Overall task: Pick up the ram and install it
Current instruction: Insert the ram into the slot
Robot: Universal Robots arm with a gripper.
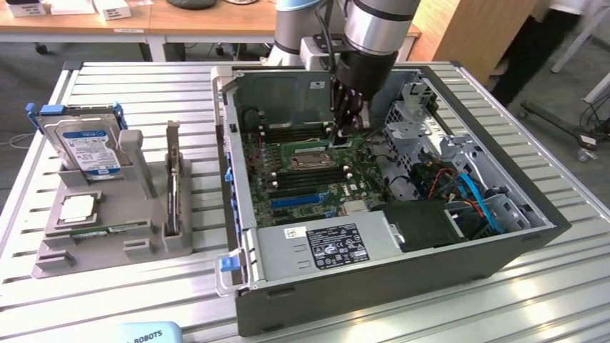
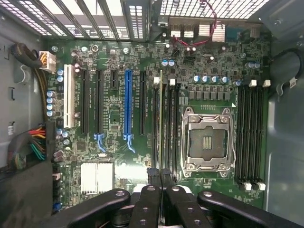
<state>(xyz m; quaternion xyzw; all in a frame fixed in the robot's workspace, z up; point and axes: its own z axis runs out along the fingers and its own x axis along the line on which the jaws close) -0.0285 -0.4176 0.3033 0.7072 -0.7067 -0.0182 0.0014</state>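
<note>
The ram (image 2: pixel 160 118) shows edge-on as a thin pale green line. It hangs from my gripper above the memory slots beside the empty CPU socket (image 2: pixel 207 137) on the motherboard. My gripper (image 2: pixel 160 175) is shut, with its black fingertips (image 2: pixel 154 173) together right at one end of the ram. They pinch the stick. In the exterior view my gripper (image 1: pixel 341 140) reaches straight down into the open computer case (image 1: pixel 381 279), at the end of the memory slots next to the CPU socket (image 1: pixel 307 158).
On the exterior view's left, a grey holder (image 1: pixel 57 261) carries a hard drive (image 1: pixel 91 146), a square CPU chip (image 1: pixel 78 207) and a small green board (image 1: pixel 107 231). Drive cages and blue cables (image 1: pixel 476 200) crowd the case's right side. A person's legs (image 1: pixel 533 43) stand behind.
</note>
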